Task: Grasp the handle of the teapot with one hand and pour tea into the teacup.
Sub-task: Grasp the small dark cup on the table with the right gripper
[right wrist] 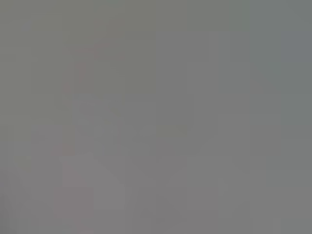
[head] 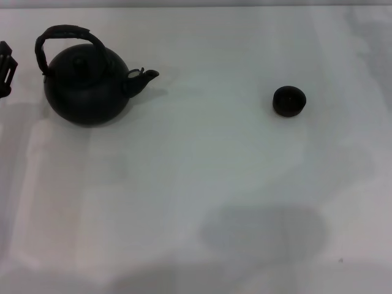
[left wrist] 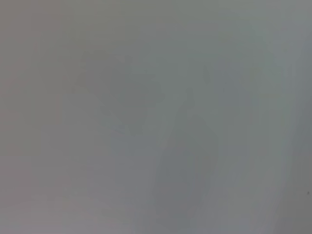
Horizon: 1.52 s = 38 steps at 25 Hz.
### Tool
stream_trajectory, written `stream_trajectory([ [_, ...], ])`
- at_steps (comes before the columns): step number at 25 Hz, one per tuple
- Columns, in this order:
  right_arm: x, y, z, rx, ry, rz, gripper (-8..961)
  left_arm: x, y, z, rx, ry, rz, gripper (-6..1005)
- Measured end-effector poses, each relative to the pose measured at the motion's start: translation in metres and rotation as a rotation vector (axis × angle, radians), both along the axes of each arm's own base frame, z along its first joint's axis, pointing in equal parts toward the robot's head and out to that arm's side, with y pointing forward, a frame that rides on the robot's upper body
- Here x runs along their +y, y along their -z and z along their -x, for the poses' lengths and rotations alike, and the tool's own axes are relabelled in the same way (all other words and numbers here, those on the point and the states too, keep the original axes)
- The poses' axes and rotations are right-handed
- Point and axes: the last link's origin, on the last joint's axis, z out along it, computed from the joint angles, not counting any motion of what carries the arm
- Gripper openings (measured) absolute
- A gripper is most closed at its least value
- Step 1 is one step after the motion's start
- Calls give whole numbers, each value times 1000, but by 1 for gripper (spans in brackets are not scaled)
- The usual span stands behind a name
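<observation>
Two task objects on the white surface (head: 196, 184), well apart. Teapot (head: 87, 86) upright at upper left of the head view, spout (head: 144, 77) pointing toward frame right; arched handle (head: 61, 38) stands over the lid, its span running roughly left-right and canted a little toward frame left. Teacup (head: 288, 101) sits upright at right of centre, nearly level with the pot, so the spout already faces it across bare surface.

Left tool (head: 6, 68) shows only as a dark block clipped by the left edge, just beside the teapot and apart from it; handle lies to its right and slightly higher in frame. Cannot tell whether it is spread or pressed together. Right tool not seen in any view. Both wrist views give only featureless grey, nothing usable.

Judgement: nothing gripped, task at approach stage. Left arm is plainly the nearer one. Coming move is the right arm reaching leftward into the space between cup and pot; any grip on the handle goes across the hoop, not along it
</observation>
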Motion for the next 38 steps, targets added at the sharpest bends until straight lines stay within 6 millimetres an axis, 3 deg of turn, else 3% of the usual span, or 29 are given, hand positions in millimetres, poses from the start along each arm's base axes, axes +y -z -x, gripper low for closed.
stream_trajectory([
  [4,16,14,30,115,-107,204,832,-2,0,0,36,1,-8,763],
  [8,15,15,43,167,-180,326,831,-7,3,-1,65,-2,-11,763],
  [17,6,9,86,232,-325,790,828,-8,8,-1,-32,-68,-56,754],
  [24,4,18,120,-12,-361,1086,826,-7,8,-2,-78,-62,-60,754],
  [30,6,56,147,-259,-275,1243,824,-6,6,-2,-120,-57,-62,753],
  [38,4,90,152,-481,-138,1295,821,-8,4,1,-120,-65,-67,753],
])
